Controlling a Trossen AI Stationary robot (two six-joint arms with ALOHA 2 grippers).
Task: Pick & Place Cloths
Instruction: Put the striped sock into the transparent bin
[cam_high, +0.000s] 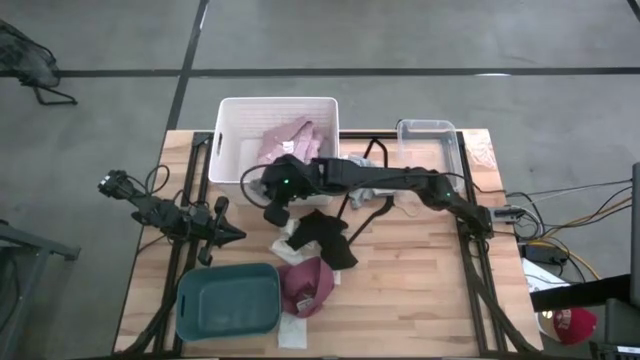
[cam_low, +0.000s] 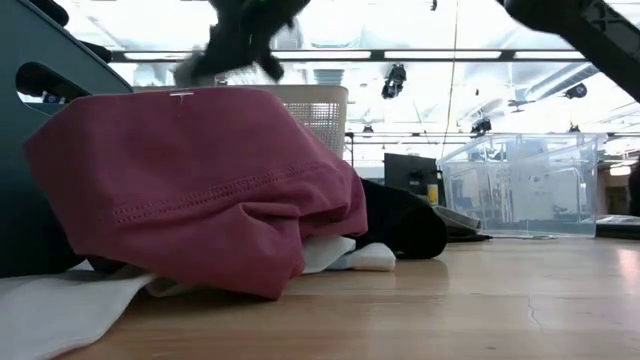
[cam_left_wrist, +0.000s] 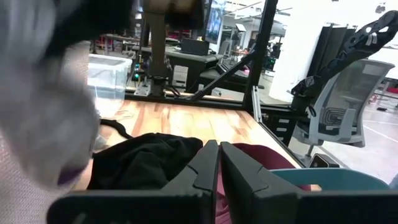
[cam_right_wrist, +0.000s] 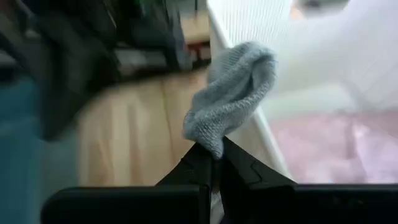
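Note:
My right gripper (cam_high: 272, 210) reaches across the table and hovers by the near left corner of the white bin (cam_high: 228, 140), shut on a small grey piece (cam_right_wrist: 230, 93). The pink checked shirt (cam_high: 290, 140) lies inside that bin. A black piece (cam_high: 328, 235) and a maroon piece (cam_high: 305, 285) lie on the table in front; in the low view the maroon piece (cam_low: 200, 180) fills the near ground. More pale cloth (cam_high: 362, 198) lies under the right arm. My left gripper (cam_left_wrist: 219, 163) is shut and holds nothing, raised at the table's left. My right gripper pinches the small grey piece by its lower bunched end (cam_right_wrist: 211, 144) between the two fingers. The rest of the knit stands bunched beyond the fingertips (cam_right_wrist: 239, 165). The piece is lifted clear of the table, as the low view shows (cam_low: 195, 68).
A teal bin (cam_high: 228, 300) stands at the near left, a clear bin (cam_high: 430, 140) at the far right. White scraps (cam_high: 295, 330) lie near the maroon piece. Bare wood (cam_high: 420, 280) lies on the near right. Cables run along the right edge.

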